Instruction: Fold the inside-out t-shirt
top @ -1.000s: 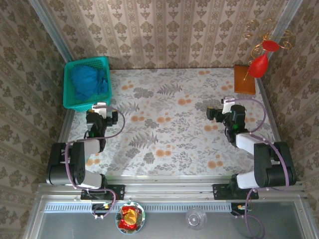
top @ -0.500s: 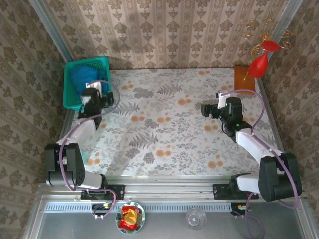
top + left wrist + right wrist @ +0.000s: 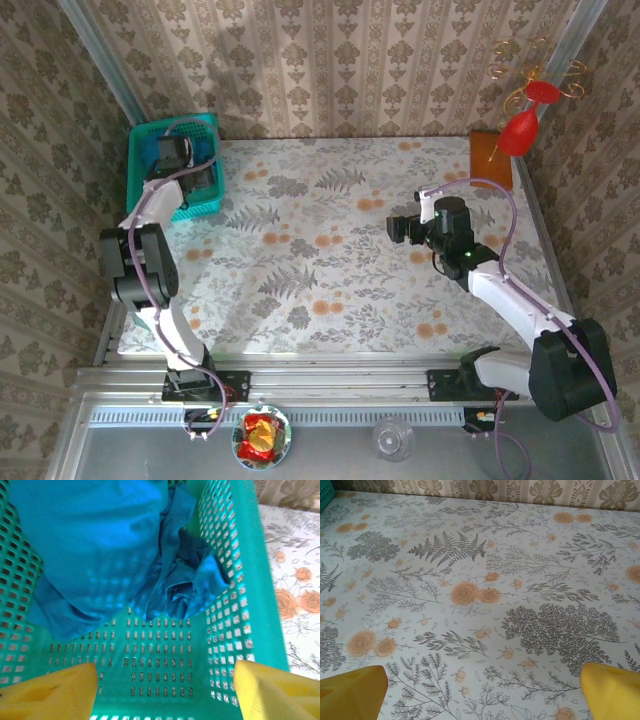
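The inside-out t-shirt [image 3: 100, 545] is a crumpled blue-teal heap lying in the teal mesh basket [image 3: 240, 580] at the table's back left corner. In the top view the basket [image 3: 176, 213] holds the shirt [image 3: 150, 155], partly covered by my left arm. My left gripper [image 3: 165, 695] hangs inside the basket over its bare floor, just short of the cloth. Its yellow fingers [image 3: 47, 692] stand apart with nothing between them. From above, the left gripper [image 3: 178, 165] sits over the basket. My right gripper [image 3: 398, 228] is open above the bare flowered table [image 3: 482, 605], its jaws [image 3: 482, 690] wide.
An orange-brown block [image 3: 490, 160] and a red ornament [image 3: 520, 130] stand at the back right corner. Patterned walls close the table [image 3: 330, 250] in on three sides. A plate of snacks [image 3: 262, 437] and a glass [image 3: 393, 437] sit below the front rail.
My left arm has stretched from the table's left side back into the basket. My right gripper has moved slightly left toward the table's middle.
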